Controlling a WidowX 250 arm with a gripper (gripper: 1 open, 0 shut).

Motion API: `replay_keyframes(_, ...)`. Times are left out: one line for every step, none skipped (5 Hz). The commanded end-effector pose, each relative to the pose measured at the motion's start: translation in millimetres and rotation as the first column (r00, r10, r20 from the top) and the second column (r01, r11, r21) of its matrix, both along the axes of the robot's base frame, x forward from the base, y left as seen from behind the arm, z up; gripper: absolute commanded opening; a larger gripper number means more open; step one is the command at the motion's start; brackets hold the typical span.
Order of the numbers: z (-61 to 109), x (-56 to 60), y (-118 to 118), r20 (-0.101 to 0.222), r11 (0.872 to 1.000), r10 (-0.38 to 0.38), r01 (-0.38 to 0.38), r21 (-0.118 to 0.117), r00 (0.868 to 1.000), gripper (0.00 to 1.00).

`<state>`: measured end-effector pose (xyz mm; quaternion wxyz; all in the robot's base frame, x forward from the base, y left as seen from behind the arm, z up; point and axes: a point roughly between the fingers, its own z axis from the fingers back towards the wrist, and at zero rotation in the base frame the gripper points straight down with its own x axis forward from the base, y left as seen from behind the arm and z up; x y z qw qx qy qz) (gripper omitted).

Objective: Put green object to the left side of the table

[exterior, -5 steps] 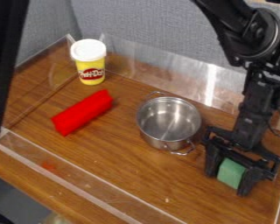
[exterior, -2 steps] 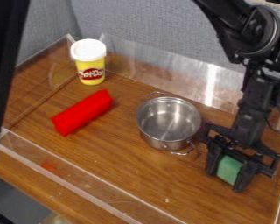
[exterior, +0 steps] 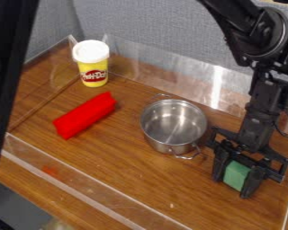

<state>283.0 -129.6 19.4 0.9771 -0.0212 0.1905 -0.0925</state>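
Note:
The green object, a small matte green block, lies on the table at the front right. My gripper comes down on it from above, its two black fingers pressed against the block's left and right sides. The jaws are shut on the block. The black arm rises behind it toward the upper right corner of the camera view. The block still rests on the wood.
A steel pot stands just left of the gripper. A long red block lies at centre left. A yellow tub with a white lid stands at the back left. Low clear acrylic walls edge the tabletop.
The gripper's fingers have stayed pressed on the sides of the green block. The arm has stayed in place.

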Motion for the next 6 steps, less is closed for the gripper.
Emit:
replay_keyframes(12.4,10.7,0,0.037,1.000,0.010,-0.009,-0.019,0.999,0.00)
replay_keyframes(13.0,10.1,0,0.027,1.000,0.008,-0.007,-0.027,1.000,1.00)
replay_keyframes(13.0,9.9,-1,0.027,0.999,0.009,-0.009,-0.031,1.000,1.00)
replay_keyframes(19.6,11.0,-1,0.042,1.000,0.013,-0.011,-0.029,0.999,1.00)
replay_keyframes(18.7,12.8,0,0.045,0.999,0.014,-0.012,-0.029,0.999,0.00)
replay_keyframes(39.9,10.9,4,0.087,1.000,0.014,-0.012,-0.021,0.996,0.00)
